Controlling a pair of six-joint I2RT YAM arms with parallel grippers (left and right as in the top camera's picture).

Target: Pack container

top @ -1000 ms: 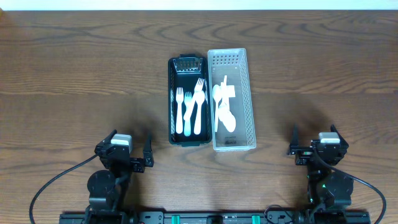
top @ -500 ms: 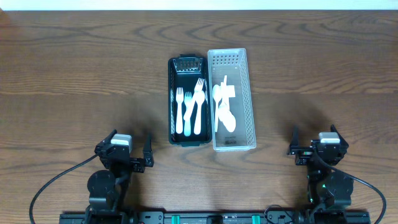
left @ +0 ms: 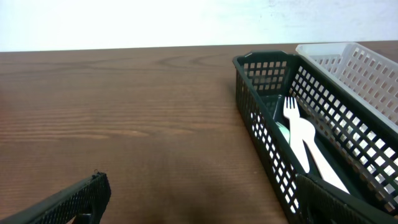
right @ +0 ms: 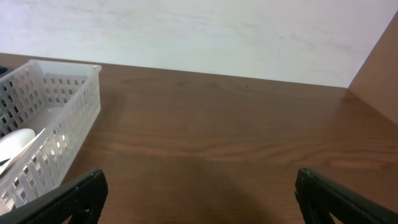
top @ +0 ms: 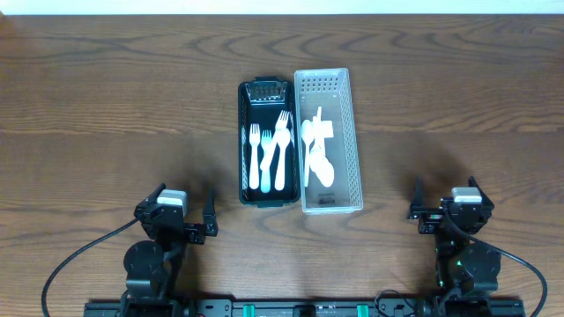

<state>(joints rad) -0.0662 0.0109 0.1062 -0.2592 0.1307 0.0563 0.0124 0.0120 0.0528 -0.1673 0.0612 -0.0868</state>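
Forks [top: 269, 151] in black basket [top: 241, 141], spoons [top: 322, 167] in white basket [top: 356, 141] (packing looks done); left hand [top: 183, 206], right hand [top: 446, 199] wide open, empty.

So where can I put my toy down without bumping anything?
Big bare wood lies left of the black basket and right of the white basket, out to the table edges. The middle is crowded: both baskets sit side by side, holding cutlery.
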